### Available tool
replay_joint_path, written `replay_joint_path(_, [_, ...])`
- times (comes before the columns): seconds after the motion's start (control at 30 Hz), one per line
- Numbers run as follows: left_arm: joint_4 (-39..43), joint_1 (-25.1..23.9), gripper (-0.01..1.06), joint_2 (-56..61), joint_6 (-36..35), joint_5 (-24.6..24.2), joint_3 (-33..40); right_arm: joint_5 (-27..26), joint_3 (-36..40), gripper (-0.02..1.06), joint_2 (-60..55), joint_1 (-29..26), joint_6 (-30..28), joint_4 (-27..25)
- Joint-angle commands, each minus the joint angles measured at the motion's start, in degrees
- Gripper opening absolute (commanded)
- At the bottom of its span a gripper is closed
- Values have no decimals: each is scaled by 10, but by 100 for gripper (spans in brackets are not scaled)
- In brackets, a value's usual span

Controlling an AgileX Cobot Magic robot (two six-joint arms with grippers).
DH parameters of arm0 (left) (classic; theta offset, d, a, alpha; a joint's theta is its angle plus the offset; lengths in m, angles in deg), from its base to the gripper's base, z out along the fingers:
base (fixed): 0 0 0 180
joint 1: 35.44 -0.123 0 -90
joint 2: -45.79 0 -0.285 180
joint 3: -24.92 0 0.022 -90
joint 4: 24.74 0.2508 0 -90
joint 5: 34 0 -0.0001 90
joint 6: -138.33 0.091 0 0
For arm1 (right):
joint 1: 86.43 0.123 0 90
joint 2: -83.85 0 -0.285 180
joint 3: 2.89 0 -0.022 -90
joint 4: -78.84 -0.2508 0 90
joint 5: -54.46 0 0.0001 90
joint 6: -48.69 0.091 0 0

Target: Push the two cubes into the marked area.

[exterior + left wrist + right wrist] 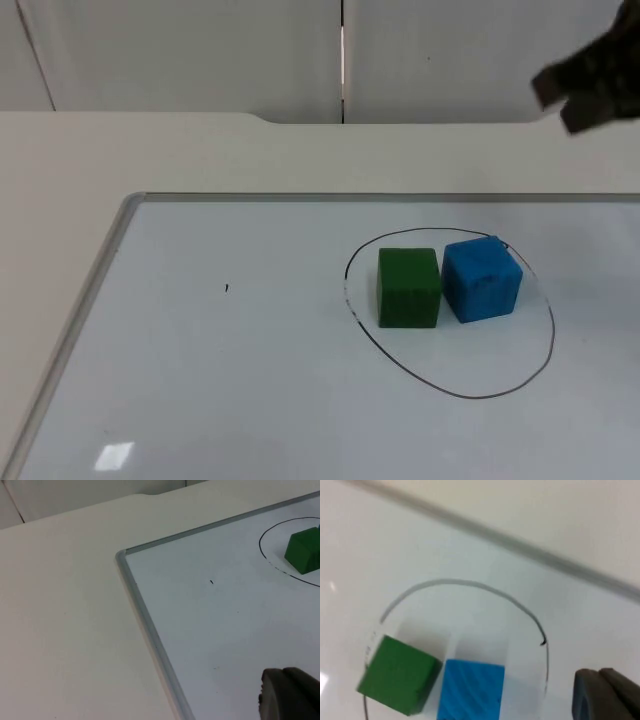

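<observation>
Nearest the viewer, within the drawn ring on the whiteboard, the green cube and blue cube were seen side by side. The blue cube's far corner lay at the ring's line, so any stray nudge could carry it out. Beyond the ring, the right hand was raised off the counter, apparently released and grasping nothing. The left hand waited; it was shut and empty.

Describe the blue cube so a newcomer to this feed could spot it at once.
On the whiteboard lying on the table, find the hand-drawn black oval. Two cubes sit side by side inside it. The blue cube is the one nearer the right gripper; its neighbour, the green cube, differs only in colour.
</observation>
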Motion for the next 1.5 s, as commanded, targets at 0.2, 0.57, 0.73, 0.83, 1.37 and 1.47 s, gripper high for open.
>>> replay_joint_path(0.2, [3,0,0,3,-4,6,2,45,8,0,118,-2,2,3])
replay_joint_path(0.57, [3,0,0,3,-4,6,2,27,115,0,250,-2,2,2])
replay_joint_path(0.73, [3,0,0,3,-4,6,2,38,171,0,323,-2,2,0])
replay_joint_path(0.83, [3,0,0,3,-4,6,2,40,187,0,347,-2,2,-2])
replay_joint_path(1.37, [3,0,0,3,-4,6,2,150,282,0,603,-2,2,-2])
replay_joint_path(1.47, [3,0,0,3,-4,6,2,167,293,0,638,-2,2,-2])
